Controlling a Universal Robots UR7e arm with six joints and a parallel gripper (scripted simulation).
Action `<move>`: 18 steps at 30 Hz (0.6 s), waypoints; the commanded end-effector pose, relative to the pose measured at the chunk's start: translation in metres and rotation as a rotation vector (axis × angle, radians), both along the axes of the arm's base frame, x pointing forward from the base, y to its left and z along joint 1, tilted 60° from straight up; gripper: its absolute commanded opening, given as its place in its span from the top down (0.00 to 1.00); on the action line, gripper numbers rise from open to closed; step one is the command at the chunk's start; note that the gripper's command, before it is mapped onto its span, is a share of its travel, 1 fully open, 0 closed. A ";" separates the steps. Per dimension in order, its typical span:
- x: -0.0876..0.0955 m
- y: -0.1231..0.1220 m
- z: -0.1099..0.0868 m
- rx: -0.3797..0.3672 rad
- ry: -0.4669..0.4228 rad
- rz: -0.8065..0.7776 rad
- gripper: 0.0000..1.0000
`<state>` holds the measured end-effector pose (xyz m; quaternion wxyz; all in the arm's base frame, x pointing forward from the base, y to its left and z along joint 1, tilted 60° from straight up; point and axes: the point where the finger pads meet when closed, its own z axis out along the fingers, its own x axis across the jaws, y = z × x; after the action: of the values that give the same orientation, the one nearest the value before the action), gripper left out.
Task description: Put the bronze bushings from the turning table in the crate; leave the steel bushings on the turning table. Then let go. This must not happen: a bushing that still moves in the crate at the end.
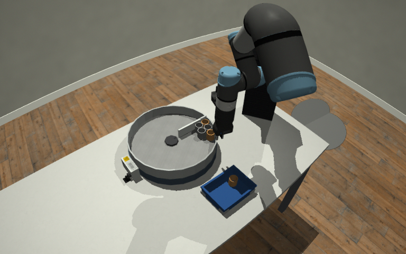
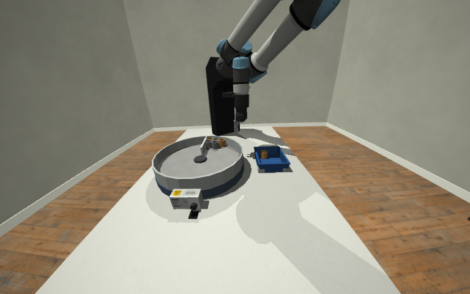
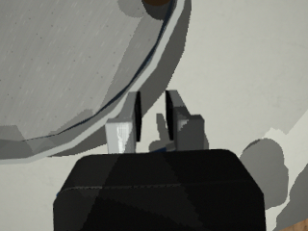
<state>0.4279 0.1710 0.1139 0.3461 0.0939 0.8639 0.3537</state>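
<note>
Still two bronze bushings (image 1: 210, 135) (image 2: 221, 143) on the turning table (image 1: 176, 170) (image 2: 199, 178) (image 3: 72, 142).

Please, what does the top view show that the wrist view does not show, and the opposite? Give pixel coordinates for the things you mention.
Only the top view: the blue crate's open inside with one bronze bushing (image 1: 233, 180), the white divider bar (image 1: 191, 127), the grey steel bushings (image 1: 201, 134) and the turning table's dark hub (image 1: 171, 141).

Only the wrist view: the inner faces of the claw's two fingers, standing apart with nothing held between them.

Both: part of the turning table (image 1: 172, 171) (image 3: 103, 126), the claw (image 1: 220, 135) (image 3: 153, 106) and some wooden floor (image 1: 89, 98) (image 3: 297, 225).
</note>
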 end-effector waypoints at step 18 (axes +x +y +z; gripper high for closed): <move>-0.016 -0.030 0.037 0.000 -0.001 0.000 0.55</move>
<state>0.4279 0.1710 0.1139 0.3461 0.0939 0.8639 0.3537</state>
